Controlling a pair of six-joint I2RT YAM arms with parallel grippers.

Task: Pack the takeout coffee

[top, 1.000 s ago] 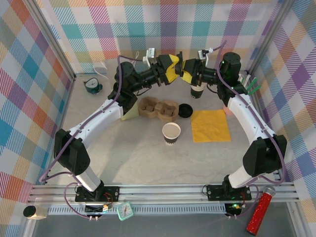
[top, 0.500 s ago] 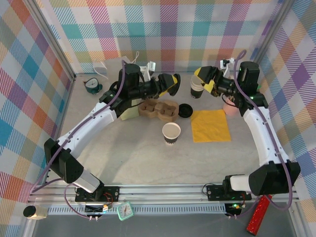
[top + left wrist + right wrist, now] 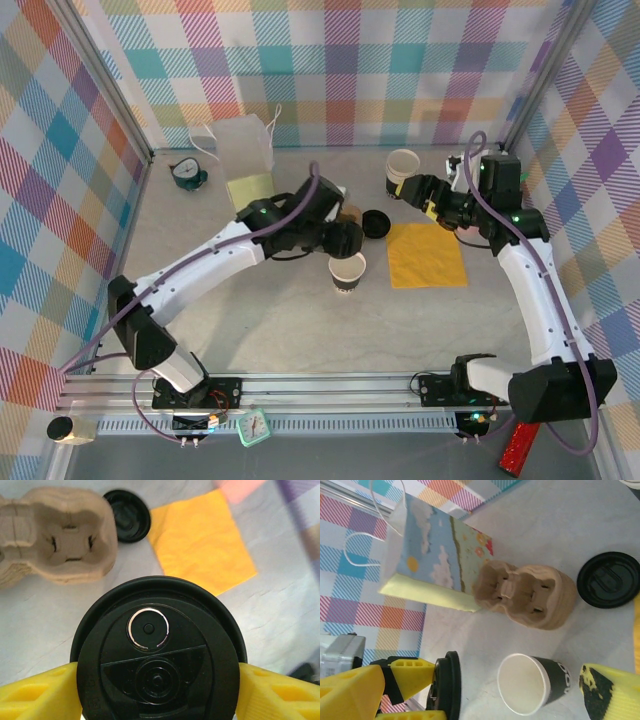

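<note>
Grip first: my left pincer (image 3: 159, 702) is clenched on a lid alone (image 3: 157, 650), one yellow finger on each side of its rim, and the glossy black lid faces straight up at the wrist camera. A second ago this pincer was up at the back of the table (image 3: 300, 320), nose to nose with the other one. Now I have it swung forward and down, with the lid riding along. An open cup (image 3: 347, 270) stands close on the pincer's near side. Just beyond the pincer and off to its left sits the cup carrier (image 3: 60, 535), its nearest well empty. A loose lid (image 3: 128, 515) lies past the carrier's right end, and the napkin (image 3: 200, 542) is spread beyond the pincer to its right. Farthest off, my right pincer (image 3: 422, 196) has pulled away to its own side and stands released, nothing between its fingers. The second open cup (image 3: 403, 170) stands on the table just beside its tips. I read that as the exchange finished: the lid rests with one arm alone, and what comes next is to carry it over an open cup and put it on.
</note>
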